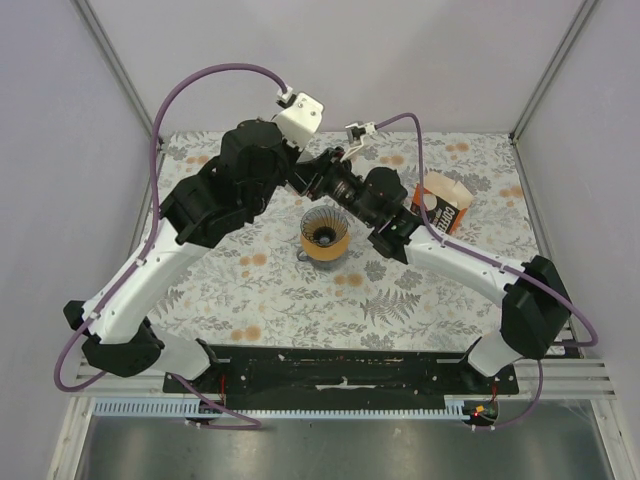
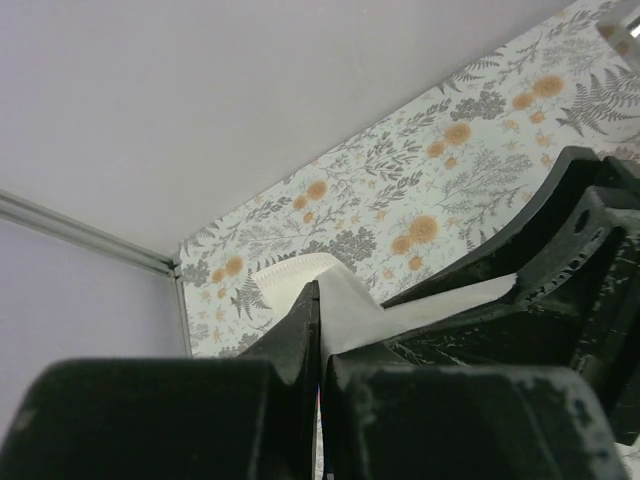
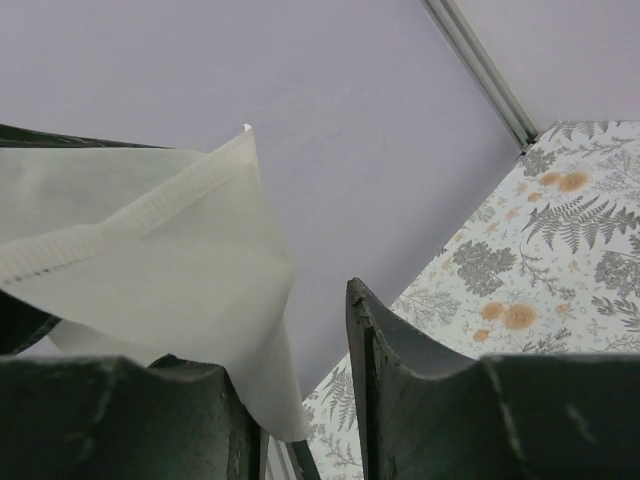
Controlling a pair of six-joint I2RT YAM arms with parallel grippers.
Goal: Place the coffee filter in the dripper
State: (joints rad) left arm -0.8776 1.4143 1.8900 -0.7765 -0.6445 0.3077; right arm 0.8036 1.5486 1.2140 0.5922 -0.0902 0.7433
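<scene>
The coffee filter (image 2: 352,305), a white paper cone with a stitched seam, is held in the air, pinched flat in my shut left gripper (image 2: 322,322). In the right wrist view the filter (image 3: 150,250) hangs over the left finger of my right gripper (image 3: 278,328), which is open; its lower corner dips into the gap. Both grippers meet above and just behind the dripper (image 1: 325,236), which stands upright on the table with its orange-brown collar showing. In the top view the left gripper (image 1: 278,144) and right gripper (image 1: 326,176) hide the filter.
An orange-and-white carton (image 1: 443,203) stands to the right of the dripper, close to the right forearm. The floral tablecloth (image 1: 250,300) covers the table. Grey walls close in the back and both sides.
</scene>
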